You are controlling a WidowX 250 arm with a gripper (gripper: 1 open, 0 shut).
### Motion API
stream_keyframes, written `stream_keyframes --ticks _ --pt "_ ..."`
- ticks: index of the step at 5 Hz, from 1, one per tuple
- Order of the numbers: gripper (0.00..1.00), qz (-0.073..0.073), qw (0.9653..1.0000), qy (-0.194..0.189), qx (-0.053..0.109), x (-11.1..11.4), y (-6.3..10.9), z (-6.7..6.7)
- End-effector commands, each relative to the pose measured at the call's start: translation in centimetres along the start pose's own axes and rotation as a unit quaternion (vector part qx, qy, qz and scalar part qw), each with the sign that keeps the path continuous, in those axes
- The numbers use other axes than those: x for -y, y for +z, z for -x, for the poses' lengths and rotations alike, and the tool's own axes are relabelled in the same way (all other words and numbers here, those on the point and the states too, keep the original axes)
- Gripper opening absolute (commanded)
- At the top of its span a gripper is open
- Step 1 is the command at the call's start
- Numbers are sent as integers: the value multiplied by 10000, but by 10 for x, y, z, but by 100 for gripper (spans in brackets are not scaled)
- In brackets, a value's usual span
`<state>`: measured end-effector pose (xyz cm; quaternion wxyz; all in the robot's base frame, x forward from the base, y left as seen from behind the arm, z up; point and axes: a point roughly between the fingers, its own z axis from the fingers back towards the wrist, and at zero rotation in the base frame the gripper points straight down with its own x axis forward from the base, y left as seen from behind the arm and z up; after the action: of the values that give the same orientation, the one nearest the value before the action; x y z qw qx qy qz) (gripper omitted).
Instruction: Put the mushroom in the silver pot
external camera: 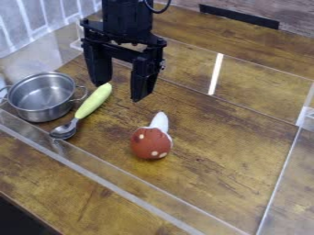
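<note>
Camera: view over the brown wooden worktop (233,145)
Round shiny steel pot (43,95): far left, one
Metal spoon with yellow-green handle (92,101): beside pot, one
Black end effector (121,95): one, raised, fingers spread, holding nothing
Red-brown speckled toy mushroom with white stem (151,142): one, on worktop, nearer the camera than the end effector and slightly right; stem points away from camera
</note>
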<state>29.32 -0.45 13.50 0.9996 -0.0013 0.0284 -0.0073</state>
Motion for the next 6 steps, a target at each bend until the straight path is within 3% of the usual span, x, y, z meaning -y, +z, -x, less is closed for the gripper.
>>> stream_keyframes --ticks 1,2,4,5,6 --pt "100 24 10000 -60 -20 1 -2 -3" --pt "100 27 9984 -572 11 25 -8 -8" --pt "100 26 9928 -1198 88 26 -52 -19" --pt "100 67 9895 -1442 112 20 -71 -25" --pt "100 80 9898 -1414 161 29 -90 -32"
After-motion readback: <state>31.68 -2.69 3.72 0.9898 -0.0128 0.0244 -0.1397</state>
